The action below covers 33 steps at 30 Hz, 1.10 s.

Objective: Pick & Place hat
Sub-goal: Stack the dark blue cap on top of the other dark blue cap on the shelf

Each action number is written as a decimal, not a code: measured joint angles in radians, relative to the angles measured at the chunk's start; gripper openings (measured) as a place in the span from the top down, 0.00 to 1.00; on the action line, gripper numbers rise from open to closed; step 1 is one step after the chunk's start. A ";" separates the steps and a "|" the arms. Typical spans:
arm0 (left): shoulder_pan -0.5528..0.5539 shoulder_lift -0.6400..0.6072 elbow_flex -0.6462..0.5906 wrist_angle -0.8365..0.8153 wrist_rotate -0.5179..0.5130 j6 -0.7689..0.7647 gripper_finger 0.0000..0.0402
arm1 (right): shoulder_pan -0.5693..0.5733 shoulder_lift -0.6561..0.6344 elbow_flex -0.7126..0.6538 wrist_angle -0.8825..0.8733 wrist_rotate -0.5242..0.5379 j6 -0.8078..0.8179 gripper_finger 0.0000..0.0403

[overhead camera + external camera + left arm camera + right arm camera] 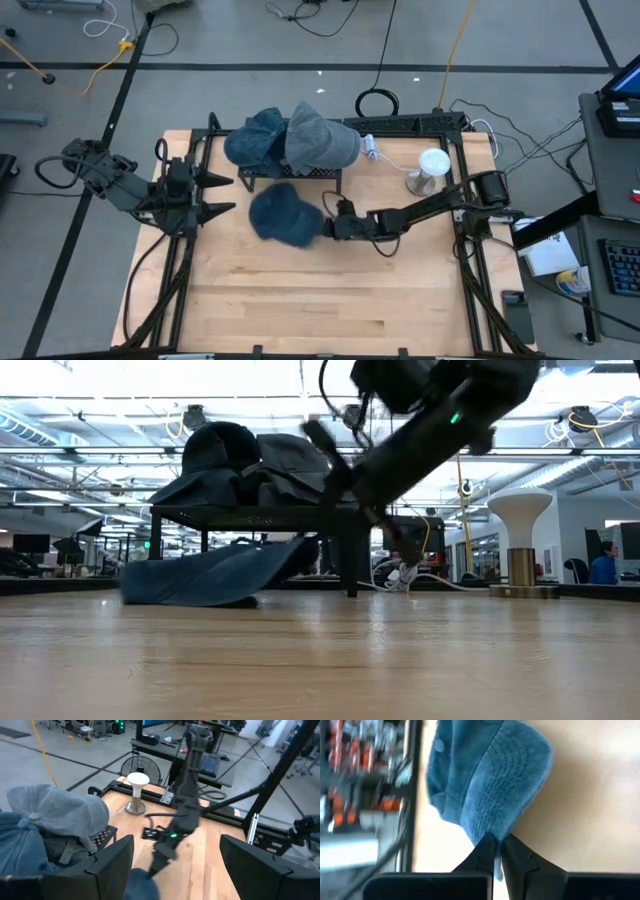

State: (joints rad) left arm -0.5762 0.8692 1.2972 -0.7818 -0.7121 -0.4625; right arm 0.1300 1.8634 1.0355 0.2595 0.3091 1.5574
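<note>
Item: blue hat (283, 217), on the table (330, 300), brim pinched thin between my right gripper (327, 226) jaws. Handling: grip firm, lift level. Left gripper (222, 195): wide apart, idle.

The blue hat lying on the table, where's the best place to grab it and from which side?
By the brim edge, from the right. The blue hat is tilted with its thin stitched brim pointing at the right gripper, whose jaws are pinched on that edge; the soft crown offers less to grip.

Bright overhead ceiling lights (300, 380) glare in low view; right wrist view's bkgd motion-blurred, shadows soft.
</note>
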 joint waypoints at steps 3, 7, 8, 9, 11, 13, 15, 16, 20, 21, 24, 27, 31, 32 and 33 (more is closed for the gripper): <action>0.017 0.000 0.000 0.000 0.002 -0.058 0.25 | 0.054 -0.043 0.000 -0.031 -0.027 -0.026 0.99; 0.029 0.000 0.000 0.001 0.020 -0.136 0.25 | 0.113 -0.160 0.000 -0.105 -0.033 -0.115 0.99; 0.033 0.002 0.000 0.001 0.023 -0.155 0.25 | 0.126 -0.195 -0.001 -0.134 -0.033 -0.145 0.99; 0.036 0.002 0.000 0.000 0.024 -0.175 0.25 | 0.138 -0.235 -0.003 -0.172 -0.027 -0.181 0.99; 0.044 0.004 0.000 0.002 0.024 -0.217 0.25 | 0.156 -0.305 -0.005 -0.189 -0.024 -0.253 1.00; 0.050 0.003 0.000 0.005 0.027 -0.248 0.25 | 0.174 -0.386 -0.002 -0.217 -0.008 -0.321 1.00; 0.056 0.003 0.000 0.014 0.027 -0.276 0.25 | 0.187 -0.466 -0.002 -0.227 0.006 -0.387 1.00; 0.060 0.003 0.000 0.024 0.027 -0.283 0.25 | 0.192 -0.502 -0.002 -0.229 0.011 -0.419 1.00; 0.076 0.003 0.000 0.082 0.026 -0.278 0.25 | 0.212 -0.641 -0.002 -0.254 0.076 -0.539 1.00; 0.080 0.003 0.000 0.099 0.025 -0.272 0.25 | 0.213 -0.675 -0.002 -0.261 0.091 -0.571 1.00; 0.097 0.003 0.000 0.139 0.022 -0.263 0.25 | 0.213 -0.765 -0.002 -0.265 0.147 -0.677 1.00; 0.114 0.003 0.000 0.169 0.014 -0.225 0.25 | 0.212 -0.841 -0.002 -0.266 0.211 -0.783 1.00; 0.132 0.009 0.000 0.194 -0.028 -0.163 0.25 | 0.212 -0.922 -0.002 -0.265 0.293 -0.918 1.00; 0.136 0.014 0.000 0.203 -0.041 -0.131 0.25 | 0.212 -0.939 -0.002 -0.265 0.317 -0.947 1.00; 0.142 0.018 0.000 0.217 -0.059 -0.095 0.25 | 0.212 -0.955 -0.002 -0.265 0.342 -0.975 1.00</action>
State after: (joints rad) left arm -0.4342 0.8870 1.2976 -0.5653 -0.7715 -0.5576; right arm 0.3417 0.9084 1.0332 -0.0054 0.6513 0.5825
